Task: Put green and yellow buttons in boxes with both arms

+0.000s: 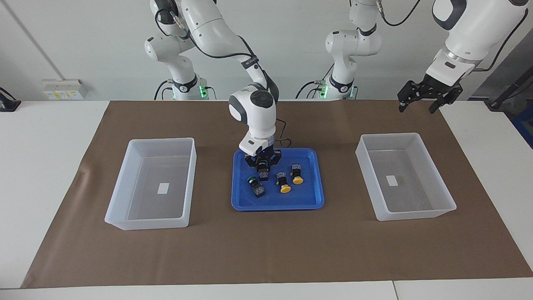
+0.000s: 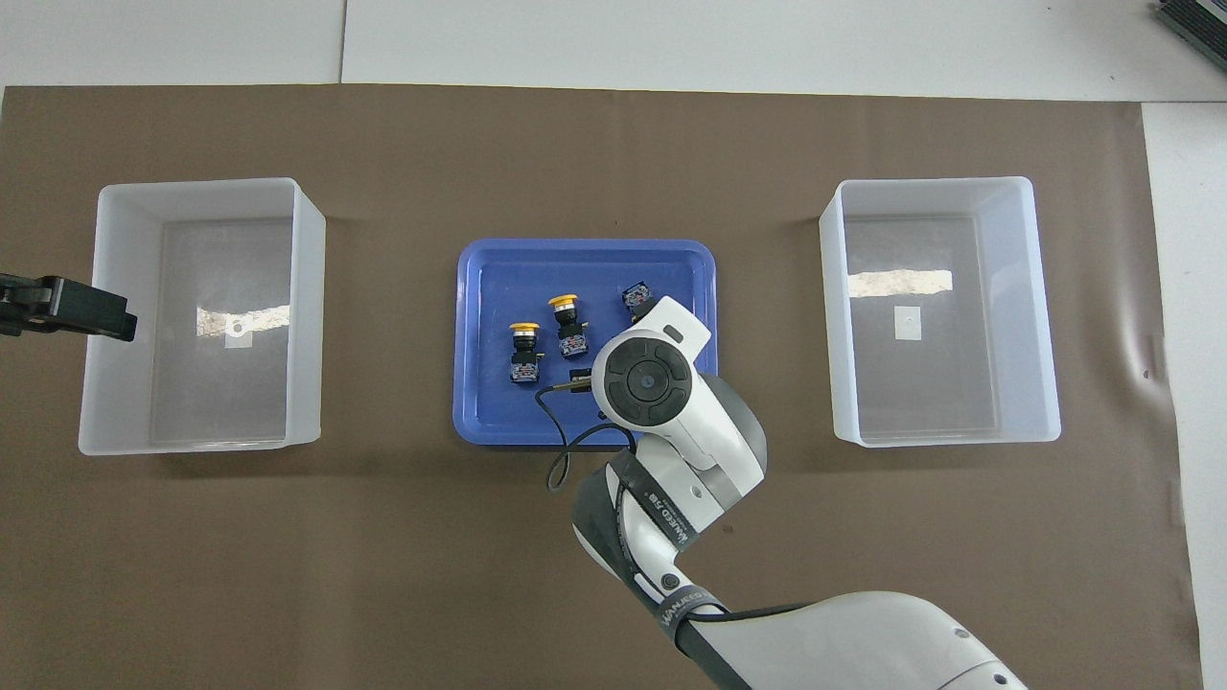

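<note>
Four buttons lie in the blue tray (image 1: 310, 200). My right gripper (image 1: 262, 163) is down in the tray, open, with its fingers on either side of a green button (image 1: 262, 170). The second green button (image 1: 253, 181) lies just farther from the robots. Two yellow buttons (image 1: 285, 188) (image 1: 297, 180) lie beside them toward the left arm's end. In the overhead view both yellow buttons (image 2: 523, 331) (image 2: 563, 302) show, and my right wrist (image 2: 644, 376) hides the gripper. My left gripper (image 1: 421, 102) waits open in the air above the mat, beside one box (image 1: 391, 136). The other box (image 1: 162, 141) stands at the right arm's end.
Both boxes hold only a small white label (image 1: 163, 188) (image 1: 390, 180). A brown mat (image 1: 266, 250) covers the table. Two smaller white arms with green-lit bases (image 1: 187, 85) (image 1: 341, 85) stand at the robots' edge of the table.
</note>
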### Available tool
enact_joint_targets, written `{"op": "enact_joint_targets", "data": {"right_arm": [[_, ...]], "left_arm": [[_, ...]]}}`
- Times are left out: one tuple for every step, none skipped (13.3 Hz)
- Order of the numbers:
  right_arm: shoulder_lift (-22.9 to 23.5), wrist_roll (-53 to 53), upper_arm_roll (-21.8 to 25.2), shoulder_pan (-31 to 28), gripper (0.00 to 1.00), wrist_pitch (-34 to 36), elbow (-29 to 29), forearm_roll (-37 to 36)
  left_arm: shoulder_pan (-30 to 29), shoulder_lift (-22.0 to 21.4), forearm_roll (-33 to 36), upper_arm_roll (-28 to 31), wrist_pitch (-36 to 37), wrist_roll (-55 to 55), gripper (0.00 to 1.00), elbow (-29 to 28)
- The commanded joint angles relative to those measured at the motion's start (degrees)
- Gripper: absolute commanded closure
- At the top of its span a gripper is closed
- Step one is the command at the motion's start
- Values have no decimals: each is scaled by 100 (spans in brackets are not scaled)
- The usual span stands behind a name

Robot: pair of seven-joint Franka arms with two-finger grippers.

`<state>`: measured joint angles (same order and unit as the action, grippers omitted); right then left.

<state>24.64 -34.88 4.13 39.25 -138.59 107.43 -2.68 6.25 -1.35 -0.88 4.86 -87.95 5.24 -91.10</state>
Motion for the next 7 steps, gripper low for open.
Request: {"op": "enact_joint_targets", "data": {"right_arm": [[-423, -230, 0, -119, 100, 348, -46, -119], [-625, -222, 9, -180, 100, 664, -151, -76], [-819, -221, 9, -259, 100, 945, -256, -49], [-1021, -221, 18, -347, 100, 1201, -327, -49], [-1223, -204, 18, -470, 100, 1464, -406, -49], [-1408, -187, 35, -601, 100, 1650, -424, -57], [-1566, -38, 53, -777, 100, 1747, -416, -66]], "left_arm": [[-1, -147, 71, -3, -108, -32, 0, -188], [-1, -155, 71, -3, -108, -32, 0, -188], [-1, -155, 71, 6, -108, -32, 0, -188], [-1, -155, 71, 6, -108, -32, 0, -188], [-1, -155, 71, 6, -108, -32, 0, -188], [-1, -155, 71, 6, -108, -32, 0, -188], [-1, -155, 71, -2, -108, -50, 0, -180]]}}
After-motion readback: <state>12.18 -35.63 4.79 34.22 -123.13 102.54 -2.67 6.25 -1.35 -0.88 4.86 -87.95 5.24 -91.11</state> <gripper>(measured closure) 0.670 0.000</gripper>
